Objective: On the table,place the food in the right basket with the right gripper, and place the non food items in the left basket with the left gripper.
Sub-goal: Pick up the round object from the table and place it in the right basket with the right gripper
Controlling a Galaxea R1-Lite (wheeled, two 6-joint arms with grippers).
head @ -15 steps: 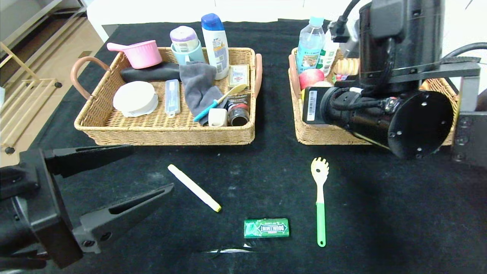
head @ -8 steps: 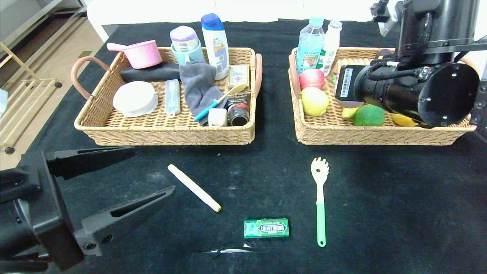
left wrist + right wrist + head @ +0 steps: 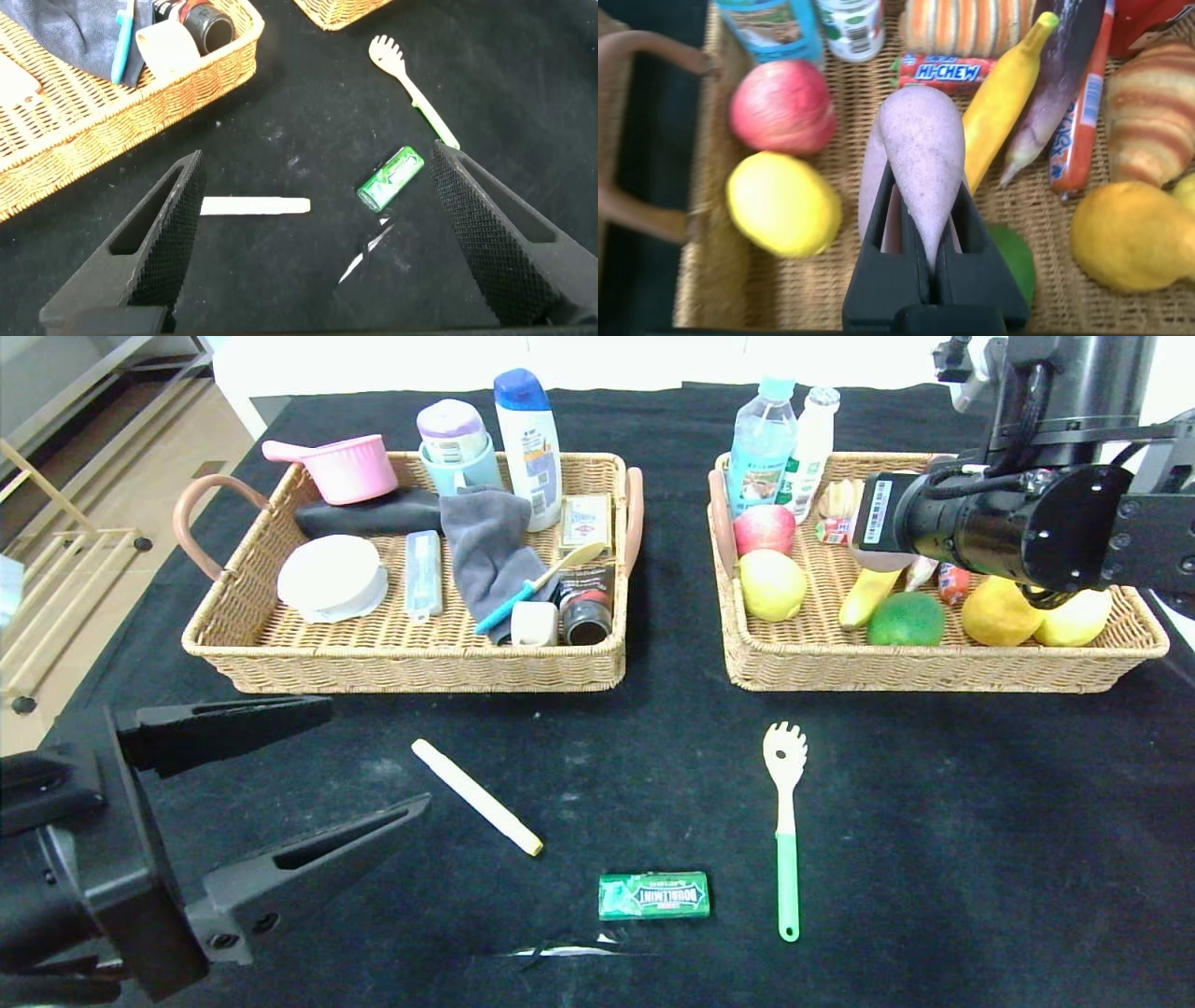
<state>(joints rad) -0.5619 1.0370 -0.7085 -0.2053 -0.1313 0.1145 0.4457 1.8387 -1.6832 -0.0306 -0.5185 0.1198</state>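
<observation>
My right gripper (image 3: pixel 920 201) is shut on a pale purple sweet potato (image 3: pixel 920 131) and holds it above the inside of the right basket (image 3: pixel 934 667), over the banana (image 3: pixel 864 597) and lime (image 3: pixel 906 619). In the head view only the sweet potato's underside (image 3: pixel 879 560) shows beneath the wrist. My left gripper (image 3: pixel 373 751) is open and empty at the front left, its jaws wide apart. Between its fingers the left wrist view shows a white stick (image 3: pixel 254 206) and a green gum pack (image 3: pixel 391 176). A green-handled pasta spoon (image 3: pixel 786 821) lies on the black table.
The left basket (image 3: pixel 401 667) holds a pink pot, bottles, a grey cloth, a white lid and small items. The right basket holds an apple (image 3: pixel 764 529), lemons, bottles, bread and candy. A scrap of clear wrapper (image 3: pixel 560 950) lies near the table's front edge.
My right arm has swung back and to the right over the right basket with the sweet potato, uncovering the fruit below. The left arm has not moved.
</observation>
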